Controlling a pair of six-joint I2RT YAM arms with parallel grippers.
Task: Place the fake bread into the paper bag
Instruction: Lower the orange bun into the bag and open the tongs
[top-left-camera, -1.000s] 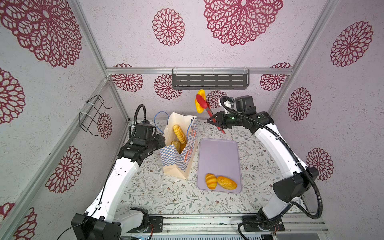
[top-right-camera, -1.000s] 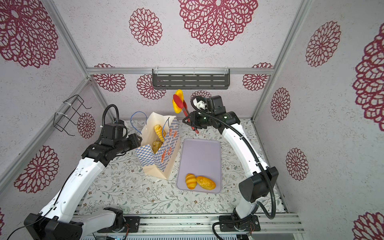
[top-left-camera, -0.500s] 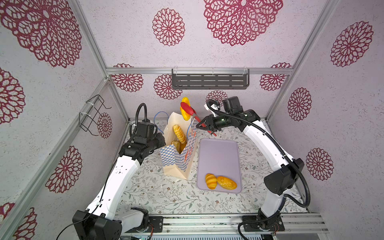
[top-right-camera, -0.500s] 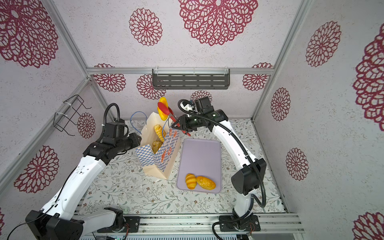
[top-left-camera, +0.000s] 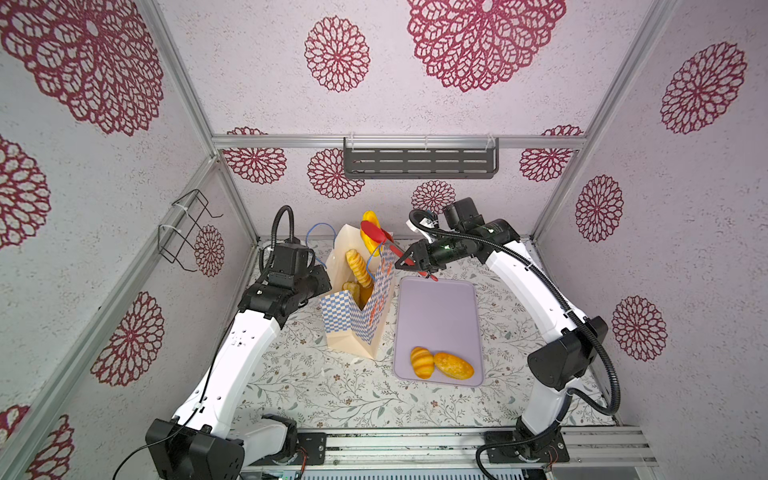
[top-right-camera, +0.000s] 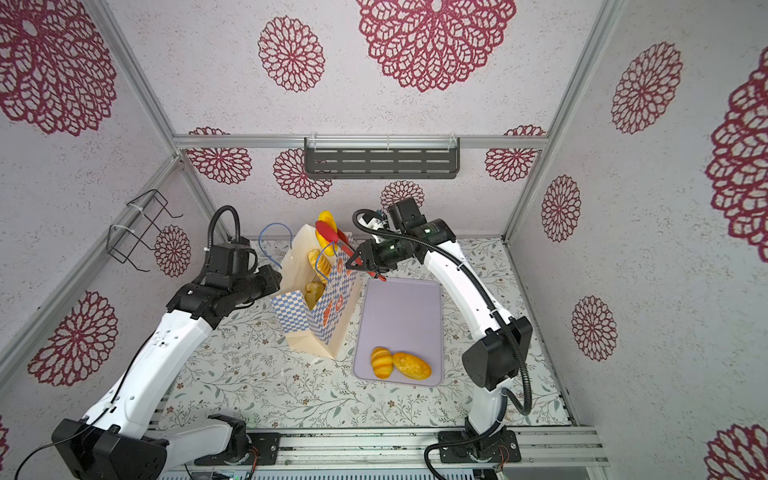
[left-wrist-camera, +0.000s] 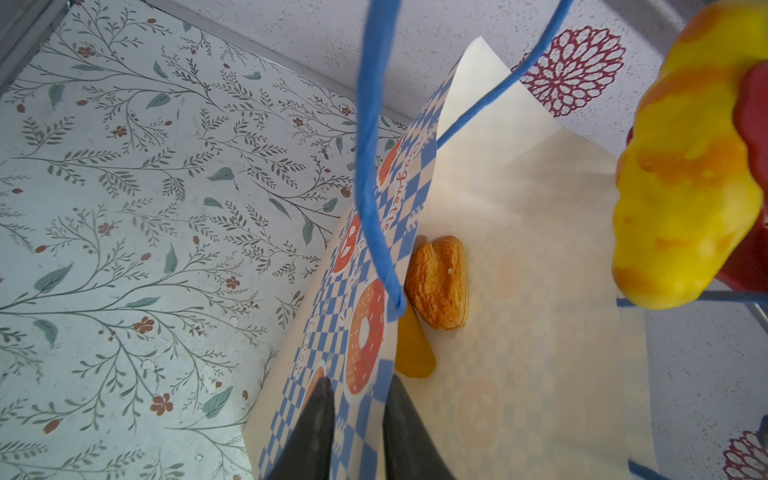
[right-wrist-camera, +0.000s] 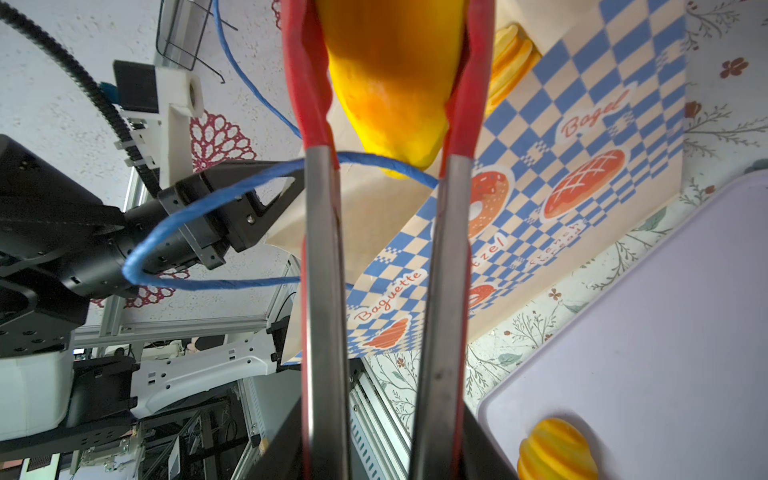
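A: Fingers first. Left gripper (left-wrist-camera: 358, 384): its two dark fingers (left-wrist-camera: 320, 428) stand one on each side of the paper bag's (left-wrist-camera: 365, 332) checked left wall, with a strip of paper showing between them. Pinched or loose?

B: Cannot tell; no view shows contact. Right gripper (top-left-camera: 405, 266): clenched on the metal shanks of the red-tipped tongs (top-left-camera: 376, 232). The tong tips clasp one piece of the fake bread, a yellow-orange loaf (top-left-camera: 369, 217).

A: Where does that loaf sit?

B: In the air at the far end of the bag's open mouth, above the rim. Its lower end is just by a blue cord handle (right-wrist-camera: 365, 160). Not inside.

A: Bag contents?

B: The bag stands upright on the floral table (top-left-camera: 316, 386), just left of the lilac tray (top-left-camera: 436, 307). Inside are a long ridged roll (top-left-camera: 358, 268) leaning on end, a brown heart-shaped pastry (left-wrist-camera: 438, 282) lower down, and a smooth orange piece (left-wrist-camera: 413, 353) touching it.

A: Tray?

B: Two loaves at its near end, touching: a ridged spiral (top-left-camera: 422, 362) on the left, an oval roll (top-left-camera: 454, 365) on the right.

A: Arm poses?

B: Left arm rises from the near-left base, elbow bent, wrist turned right toward the bag's left wall. Right arm arcs up from the near-right base along the tray's right side. Its wrist points left over the tray's far end, and the tongs angle up to the bag.
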